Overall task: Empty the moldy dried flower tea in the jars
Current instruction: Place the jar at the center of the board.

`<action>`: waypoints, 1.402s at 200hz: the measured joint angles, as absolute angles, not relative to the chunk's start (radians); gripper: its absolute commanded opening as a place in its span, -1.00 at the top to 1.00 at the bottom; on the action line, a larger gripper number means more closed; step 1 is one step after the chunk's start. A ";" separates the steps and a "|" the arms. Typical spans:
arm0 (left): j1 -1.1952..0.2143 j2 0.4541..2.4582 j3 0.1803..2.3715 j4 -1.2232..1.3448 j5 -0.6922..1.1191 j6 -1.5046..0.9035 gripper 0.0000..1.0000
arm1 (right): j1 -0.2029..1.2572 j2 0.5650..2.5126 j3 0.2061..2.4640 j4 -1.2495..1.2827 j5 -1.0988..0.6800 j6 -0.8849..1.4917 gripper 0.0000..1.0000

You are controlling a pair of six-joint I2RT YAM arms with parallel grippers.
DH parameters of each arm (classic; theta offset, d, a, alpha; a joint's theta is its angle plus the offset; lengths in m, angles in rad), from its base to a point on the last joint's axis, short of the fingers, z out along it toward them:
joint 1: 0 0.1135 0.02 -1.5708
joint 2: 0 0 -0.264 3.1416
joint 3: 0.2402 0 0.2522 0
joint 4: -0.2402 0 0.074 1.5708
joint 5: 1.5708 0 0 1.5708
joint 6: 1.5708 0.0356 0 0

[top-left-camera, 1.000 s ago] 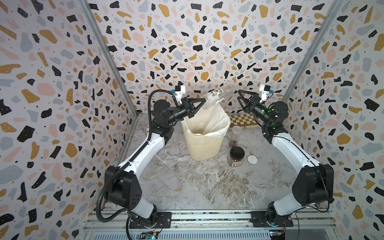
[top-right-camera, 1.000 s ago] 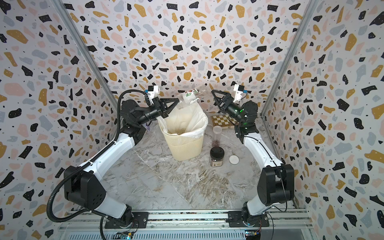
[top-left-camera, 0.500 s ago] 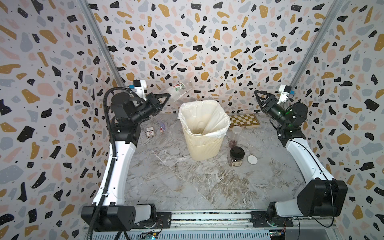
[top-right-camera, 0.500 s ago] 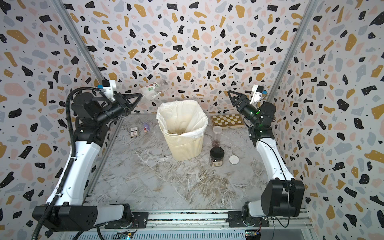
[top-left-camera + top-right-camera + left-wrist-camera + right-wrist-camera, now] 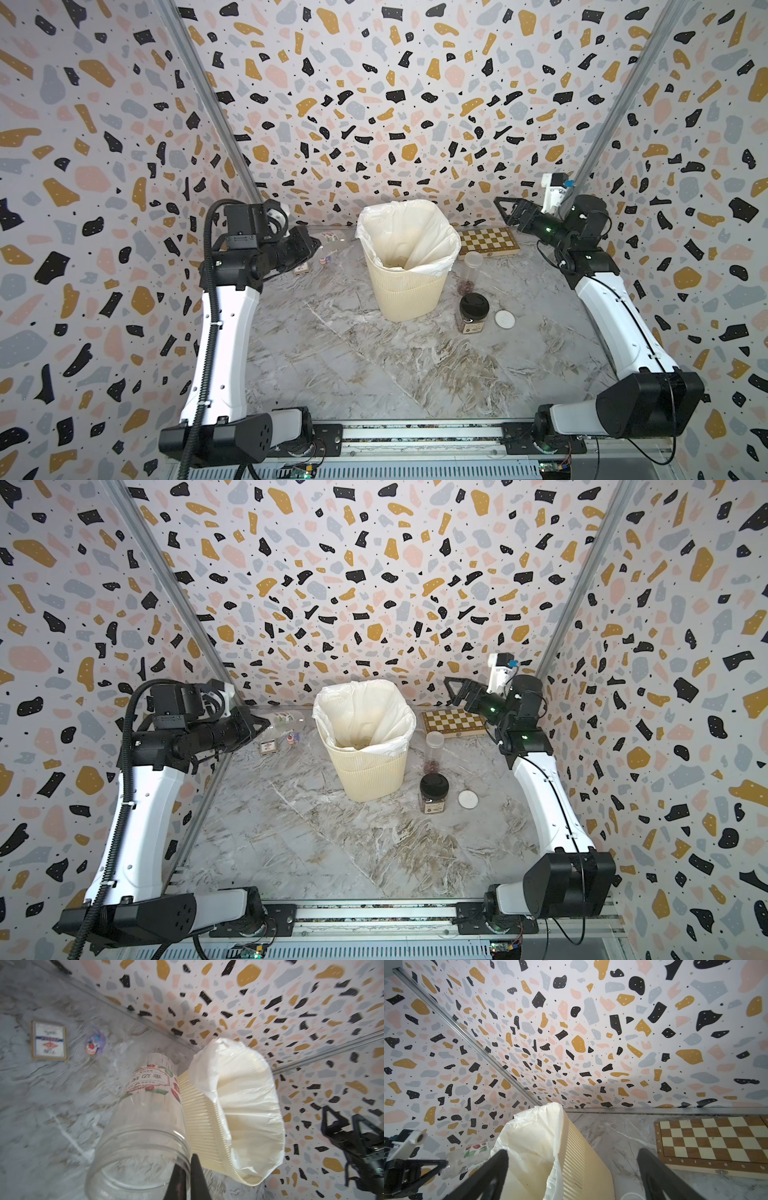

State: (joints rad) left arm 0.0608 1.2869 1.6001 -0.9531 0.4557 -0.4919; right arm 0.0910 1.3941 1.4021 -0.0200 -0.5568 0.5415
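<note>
My left gripper [image 5: 188, 1178] is shut on the rim of a clear jar [image 5: 149, 1115] with a flowered label, one finger inside the mouth and one outside. No tea shows in this jar. It hangs tilted at the back left, beside the bin, in both top views [image 5: 332, 237] [image 5: 286, 719]. A tall clear jar [image 5: 471, 272] right of the bin holds reddish dried flower tea [image 5: 466, 286] at its bottom. A black-lidded jar [image 5: 472, 313] stands in front of it. My right gripper [image 5: 505, 210] [image 5: 573, 1153] is open and holds nothing, raised at the back right.
A cream ribbed bin [image 5: 409, 266] with a white bag stands mid-table. A chessboard [image 5: 488, 243] lies at the back right, under my right gripper. A loose white lid [image 5: 505, 319] lies by the black-lidded jar. A small card [image 5: 268, 746] and a tiny figure [image 5: 292, 738] sit below the held jar.
My left arm has swung from over the bin to the back left and come down, carrying the jar. My right arm has drawn back from the bin to the right.
</note>
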 measured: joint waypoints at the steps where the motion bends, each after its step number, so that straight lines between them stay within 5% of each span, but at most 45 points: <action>1: 0.061 1.287 1.598 -0.957 0.455 -0.490 1.00 | 0.093 1.394 1.402 -0.022 -0.556 0.539 -0.95; 112: 0.050 1.395 1.368 -1.140 0.230 -0.347 1.00 | 0.213 1.349 1.274 -0.133 -0.427 0.399 -0.93; 280: 0.052 1.736 1.698 -1.269 0.057 -0.262 1.00 | 0.237 1.202 1.108 -0.102 -0.350 0.384 -0.94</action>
State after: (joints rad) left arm 0.0521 1.7355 1.6981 -1.2690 0.0566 -0.2615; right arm 0.2371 1.2018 1.1076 -0.1017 -0.3504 0.3836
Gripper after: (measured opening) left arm 0.047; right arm 0.968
